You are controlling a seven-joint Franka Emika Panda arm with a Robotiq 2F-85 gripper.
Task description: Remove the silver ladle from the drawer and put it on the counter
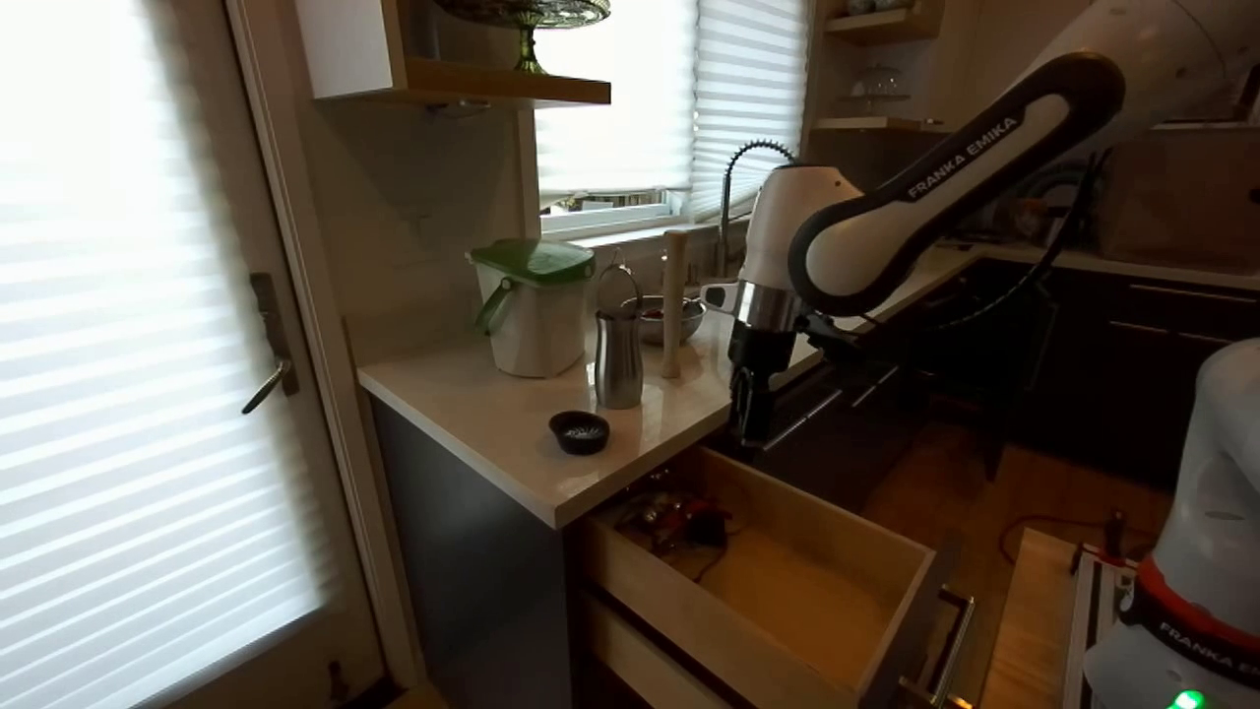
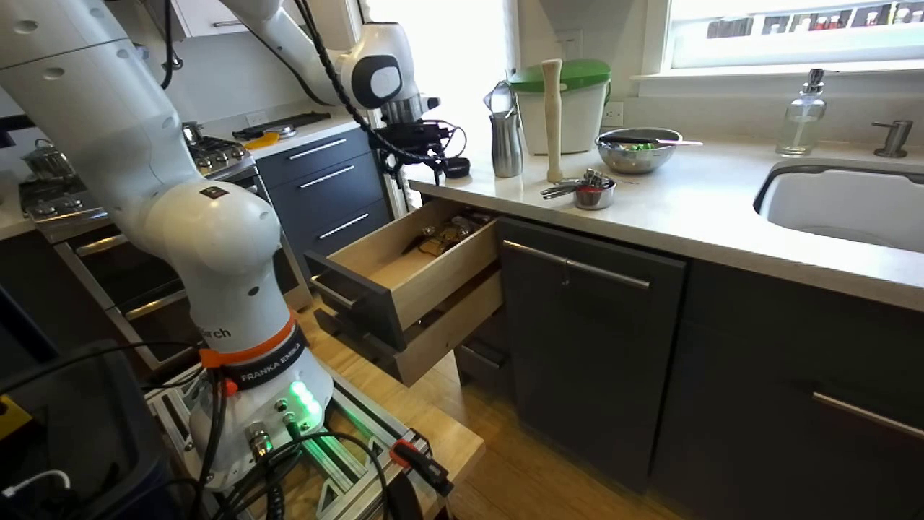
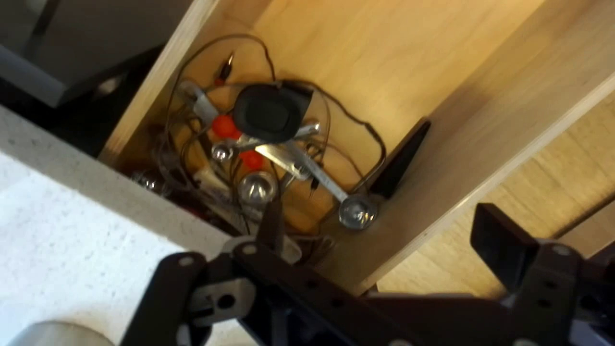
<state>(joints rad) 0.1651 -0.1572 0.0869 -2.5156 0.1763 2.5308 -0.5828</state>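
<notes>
The pulled-out drawer [image 1: 817, 601] shows in both exterior views [image 2: 447, 285] and in the wrist view [image 3: 384, 62]. A silver ladle [image 3: 358, 211], with a small round bowl and straight handle, lies in it near a side wall. Its handle runs up-left under a dark cup-shaped utensil [image 3: 266, 113], partly hidden. Another silver round bowl [image 3: 258, 188] lies left of it among cords. My gripper [image 3: 387, 228] is open and empty, fingers wide apart, above the drawer's inner end. It shows in both exterior views [image 1: 753, 425] [image 2: 417, 173], beside the counter [image 1: 472, 414] edge.
On the counter stand a black bowl [image 1: 579, 433], a steel pitcher [image 1: 618, 369], a wooden pestle [image 1: 673, 310], a green-lidded bin [image 1: 536, 330], a metal bowl [image 2: 639, 155] and measuring cups [image 2: 593, 196]. A lower drawer [image 2: 455, 336] is also out.
</notes>
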